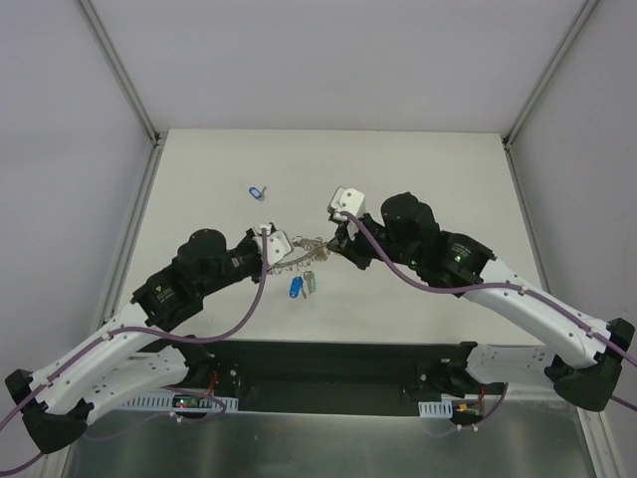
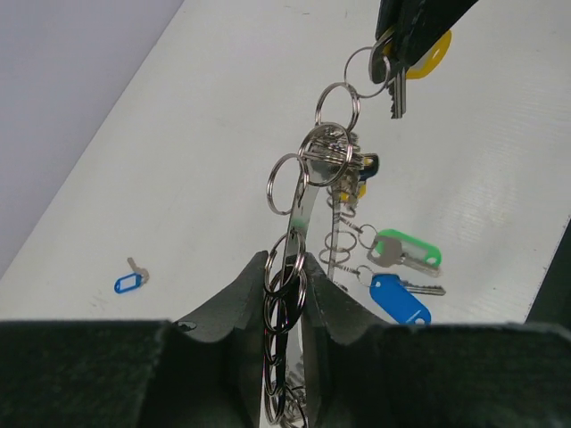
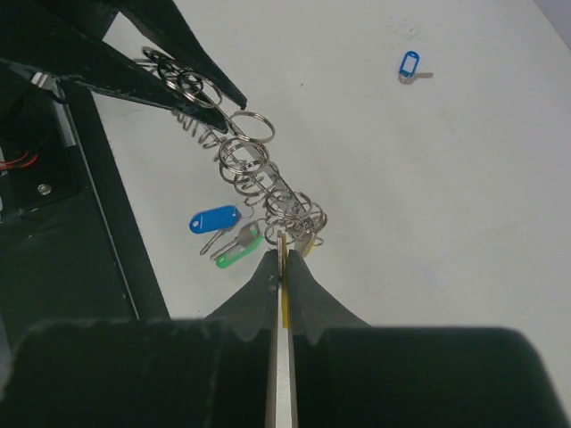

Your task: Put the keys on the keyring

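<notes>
The left gripper (image 2: 290, 287) clamps the keyring (image 2: 302, 203), its base hidden in the grip; the right gripper (image 3: 283, 260) pinches a yellow-tagged key (image 2: 428, 52), mostly hidden, at the keyring's far end; a blue key (image 2: 400, 300) and a green key (image 2: 407, 251) hang from it.

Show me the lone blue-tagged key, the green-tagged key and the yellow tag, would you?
lone blue-tagged key (image 1: 255, 190): top external view, on its blue tag.
green-tagged key (image 2: 409, 247): left wrist view, on the middle of the green tag.
yellow tag (image 2: 433, 58): left wrist view, on its visible lower edge.
</notes>
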Controlling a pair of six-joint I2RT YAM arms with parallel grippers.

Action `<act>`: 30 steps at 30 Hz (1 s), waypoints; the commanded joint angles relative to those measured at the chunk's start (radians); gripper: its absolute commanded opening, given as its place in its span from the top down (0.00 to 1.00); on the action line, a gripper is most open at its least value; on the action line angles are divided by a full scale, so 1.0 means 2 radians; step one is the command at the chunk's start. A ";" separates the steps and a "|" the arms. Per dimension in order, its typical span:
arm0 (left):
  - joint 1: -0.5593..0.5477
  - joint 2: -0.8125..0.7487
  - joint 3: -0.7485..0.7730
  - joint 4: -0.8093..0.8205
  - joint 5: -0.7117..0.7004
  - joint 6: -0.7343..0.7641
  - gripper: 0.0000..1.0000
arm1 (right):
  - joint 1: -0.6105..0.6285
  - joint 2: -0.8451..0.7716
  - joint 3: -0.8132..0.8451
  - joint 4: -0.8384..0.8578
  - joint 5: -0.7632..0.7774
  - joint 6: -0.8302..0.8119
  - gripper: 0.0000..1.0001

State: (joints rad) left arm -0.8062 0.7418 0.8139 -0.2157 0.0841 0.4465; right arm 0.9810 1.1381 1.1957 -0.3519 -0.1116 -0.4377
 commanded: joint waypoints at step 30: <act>-0.019 0.015 -0.038 0.196 0.181 -0.180 0.36 | -0.002 0.040 0.169 -0.237 -0.031 -0.043 0.99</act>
State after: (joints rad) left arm -0.8265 0.7704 0.6945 0.0536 0.4095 0.1162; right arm 0.9794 1.2236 1.4719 -0.8280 -0.2028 -0.5426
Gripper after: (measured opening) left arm 0.668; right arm 0.034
